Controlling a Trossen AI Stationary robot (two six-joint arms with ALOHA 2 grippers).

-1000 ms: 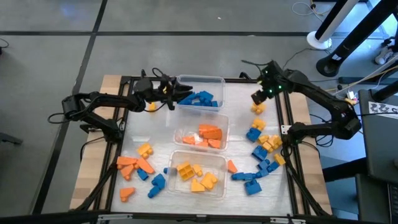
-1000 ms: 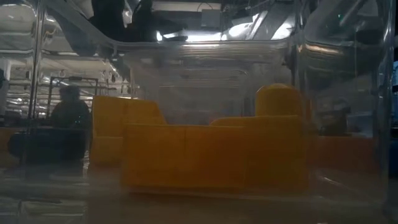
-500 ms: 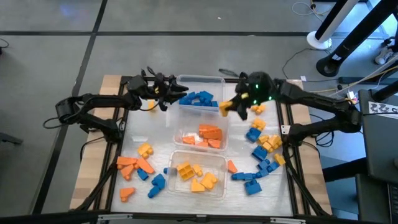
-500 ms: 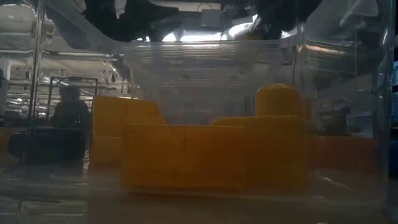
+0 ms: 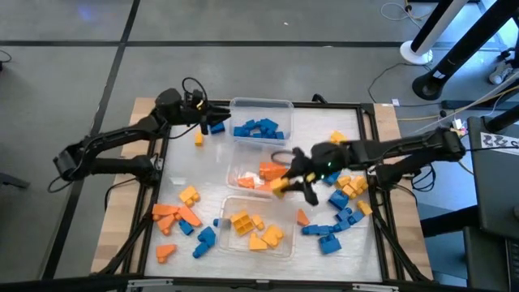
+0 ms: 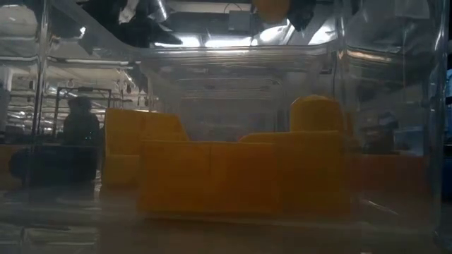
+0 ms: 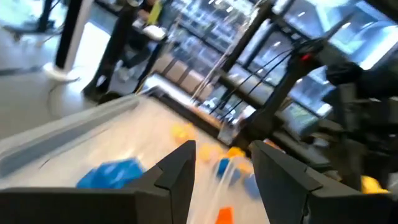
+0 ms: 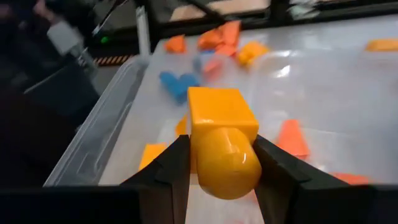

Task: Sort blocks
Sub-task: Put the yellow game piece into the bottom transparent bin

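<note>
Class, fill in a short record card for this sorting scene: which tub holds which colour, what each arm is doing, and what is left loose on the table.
Top tub: blue blocks
Middle tub: orange blocks
Bottom tub: yellow blocks
Right gripper: over the middle tub, jaws shut on a yellow block
Left gripper: beside the top tub's left edge, jaws open, empty
Loose blocks: blue, orange and yellow, on both sides of the tubs

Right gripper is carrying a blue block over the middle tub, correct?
Not quite: the block is yellow, not blue, as the right wrist view shows it clamped between the fingers. The rest holds: in the high view the right gripper is over the middle tub.
</note>
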